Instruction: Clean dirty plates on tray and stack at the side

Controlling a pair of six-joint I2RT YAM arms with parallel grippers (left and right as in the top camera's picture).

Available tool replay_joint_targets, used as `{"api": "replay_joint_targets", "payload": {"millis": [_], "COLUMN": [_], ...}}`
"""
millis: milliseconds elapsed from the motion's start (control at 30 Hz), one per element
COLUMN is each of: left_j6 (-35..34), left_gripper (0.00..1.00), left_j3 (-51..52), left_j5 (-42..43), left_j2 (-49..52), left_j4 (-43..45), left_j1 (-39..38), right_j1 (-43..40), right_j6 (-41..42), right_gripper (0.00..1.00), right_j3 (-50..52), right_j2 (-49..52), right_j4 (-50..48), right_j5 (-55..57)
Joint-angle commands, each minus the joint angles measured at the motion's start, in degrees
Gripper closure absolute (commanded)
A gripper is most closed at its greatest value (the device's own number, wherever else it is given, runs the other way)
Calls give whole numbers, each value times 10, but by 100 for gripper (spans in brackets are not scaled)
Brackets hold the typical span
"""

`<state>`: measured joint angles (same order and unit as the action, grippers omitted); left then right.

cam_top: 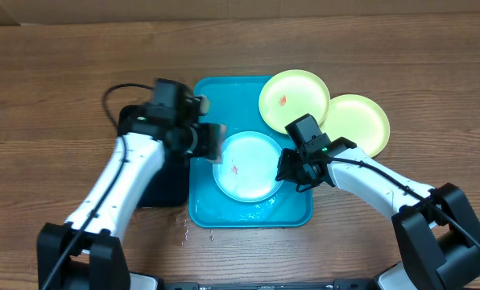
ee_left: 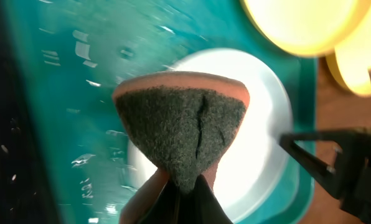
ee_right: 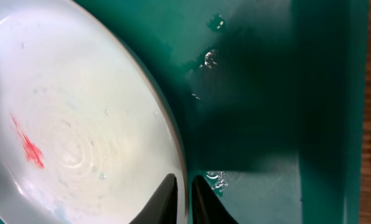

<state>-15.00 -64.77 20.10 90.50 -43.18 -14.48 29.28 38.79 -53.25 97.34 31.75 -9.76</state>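
A light-blue-rimmed plate (cam_top: pixel 246 166) with a small red smear lies in the wet turquoise tray (cam_top: pixel 224 213). It also shows in the right wrist view (ee_right: pixel 79 124) and the left wrist view (ee_left: pixel 266 124). My right gripper (cam_top: pixel 292 171) is shut on the plate's right rim (ee_right: pixel 183 193). My left gripper (cam_top: pixel 206 138) is shut on an orange sponge with a dark scouring face (ee_left: pixel 182 124), held over the plate's left edge. Two lime-green plates (cam_top: pixel 294 97) (cam_top: pixel 357 121) lie at the tray's back right; the nearer one has a red smear.
A dark navy-black tray (cam_top: pixel 166 184) lies left of the turquoise tray, under my left arm. Water drops sit on the wooden table (cam_top: pixel 63 97) by the tray's front left corner. The right gripper shows at the edge of the left wrist view (ee_left: pixel 335 162).
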Motion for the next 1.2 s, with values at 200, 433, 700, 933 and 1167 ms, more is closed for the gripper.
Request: {"api": "replay_joint_targets", "payload": {"millis": [200, 433, 700, 933, 1167], "left_j6": [-72, -73, -73, -74, -73], "left_gripper": [96, 96, 96, 96, 96], "left_j3": [-11, -11, -10, -9, -10], "left_j5": [-91, -103, -131, -130, -122], "left_j2": [53, 87, 96, 126, 183], "left_j4": [34, 31, 25, 19, 36], "left_j1": [-98, -100, -100, -101, -108], "right_j1": [0, 0, 0, 0, 0], "right_j6": [-2, -2, -2, -2, -2], "right_gripper": [89, 91, 96, 96, 96], "right_j3": [-7, -7, -7, -7, -7], "right_j2": [5, 5, 5, 6, 7], "right_j4": [-2, -3, -9, -11, -12], "right_j5": [7, 7, 14, 14, 14]}}
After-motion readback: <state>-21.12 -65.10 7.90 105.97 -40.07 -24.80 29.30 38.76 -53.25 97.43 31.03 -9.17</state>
